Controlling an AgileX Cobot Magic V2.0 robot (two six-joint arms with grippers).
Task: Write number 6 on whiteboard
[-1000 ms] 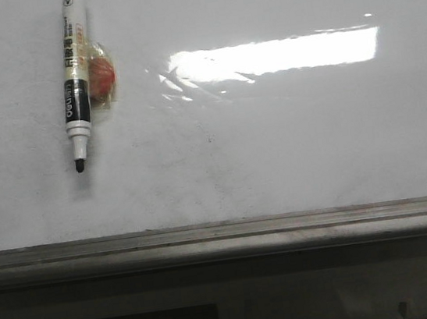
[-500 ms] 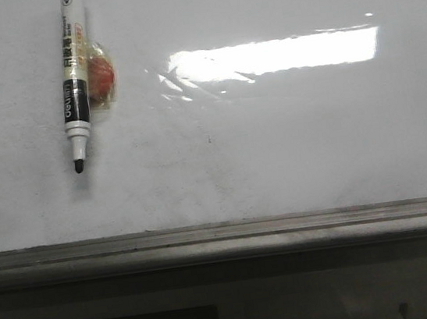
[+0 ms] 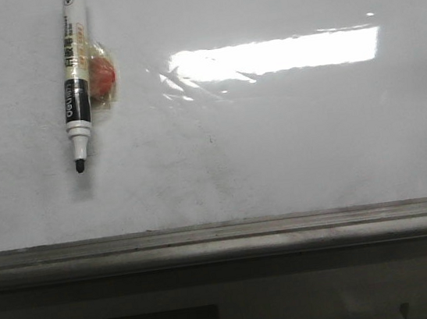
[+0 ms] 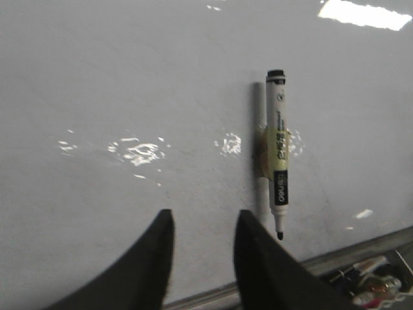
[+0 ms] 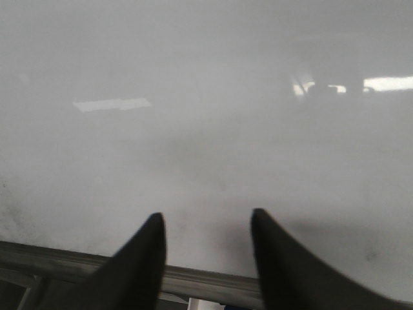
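The whiteboard (image 3: 292, 157) fills the front view, glossy white with faint grey smudges. No number 6 shows on it in any view. A white and black marker (image 3: 72, 76) hangs upright at the board's upper left, black tip down, stuck on with an orange lump (image 3: 102, 76). In the left wrist view my left gripper (image 4: 205, 216) is open and empty in front of the board (image 4: 129, 77), with the marker (image 4: 277, 161) just beside one finger. My right gripper (image 5: 206, 214) is open and empty before a bare stretch of board (image 5: 193, 64).
A grey metal tray edge (image 3: 223, 233) runs along the board's bottom, with a dark ledge (image 3: 214, 285) below it. A bright rectangular light reflection (image 3: 274, 55) lies on the board. Small clutter (image 4: 374, 290) sits under the tray edge (image 4: 361, 248).
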